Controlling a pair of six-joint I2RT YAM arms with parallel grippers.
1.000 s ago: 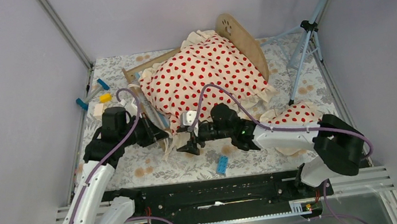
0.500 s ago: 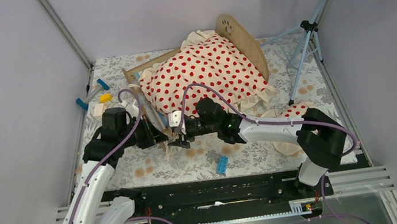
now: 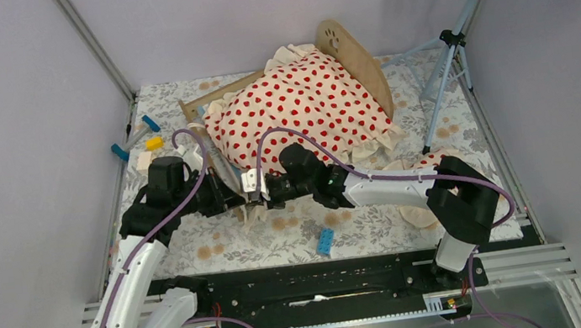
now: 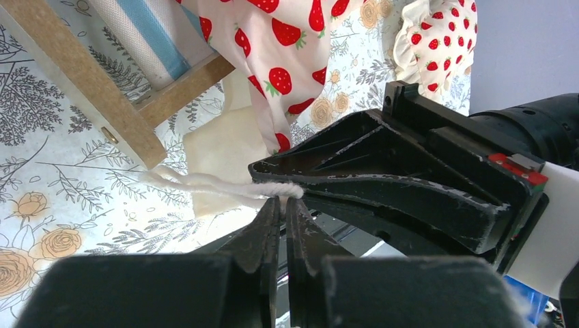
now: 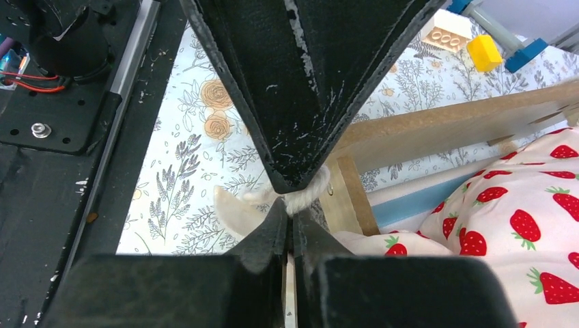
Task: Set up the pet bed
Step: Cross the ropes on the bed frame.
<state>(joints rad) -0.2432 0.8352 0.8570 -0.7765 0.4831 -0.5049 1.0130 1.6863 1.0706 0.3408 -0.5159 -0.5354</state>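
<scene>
Top external view first: find the pet bed [image 3: 356, 58] at mid-table under the strawberry blanket [image 3: 297, 108], with long axis slanting from near left to far right. Lies just beyond both pincers, at its near left corner. Meet there tip to tip: left gripper [image 3: 237, 203] and right gripper [image 3: 257, 198], each pressed together on the same white cord [image 4: 225, 185]. Probably reaches that corner easier from the left arm's side.

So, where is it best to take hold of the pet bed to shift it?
Probably grip the pet bed by its rounded end board, from above: it stands up thin and bare above the blanket, so the jaws can straddle its top edge.
</scene>
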